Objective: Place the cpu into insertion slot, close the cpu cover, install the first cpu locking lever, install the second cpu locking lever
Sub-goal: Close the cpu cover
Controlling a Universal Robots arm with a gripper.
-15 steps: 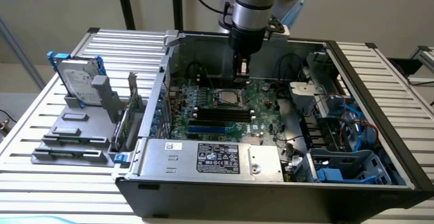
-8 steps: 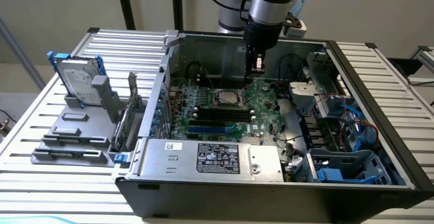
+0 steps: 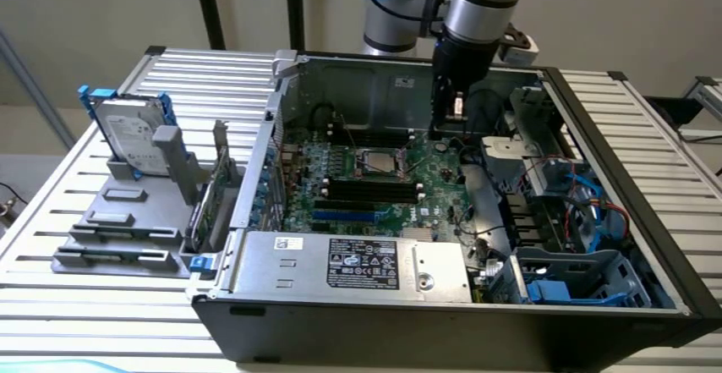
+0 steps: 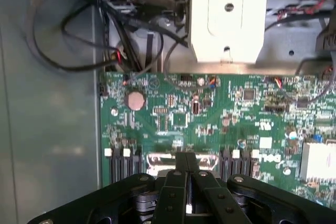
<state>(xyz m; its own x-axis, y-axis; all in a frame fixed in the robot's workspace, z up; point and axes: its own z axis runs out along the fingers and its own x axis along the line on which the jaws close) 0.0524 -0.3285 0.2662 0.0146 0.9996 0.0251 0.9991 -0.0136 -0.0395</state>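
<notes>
Black gripper (image 4: 186,162) up close, fingers pressed together, tips above a silvery metal piece (image 4: 157,160). Green motherboard (image 4: 210,114) runs open ahead to its far edge, black cables (image 4: 68,51) bunched beyond. Insertion slot sits between the black memory slots.

Green motherboard (image 3: 434,178) at centre frame, black memory slots (image 3: 367,191), silvery cpu cover (image 3: 378,160), black gripper (image 4: 186,161), silver power supply (image 3: 282,259) with a white-and-black label lower centre, blue-framed grey hard drive (image 3: 130,132) upper left, white ribbed table (image 3: 68,221), blue drive bay (image 3: 576,280) lower right
</notes>
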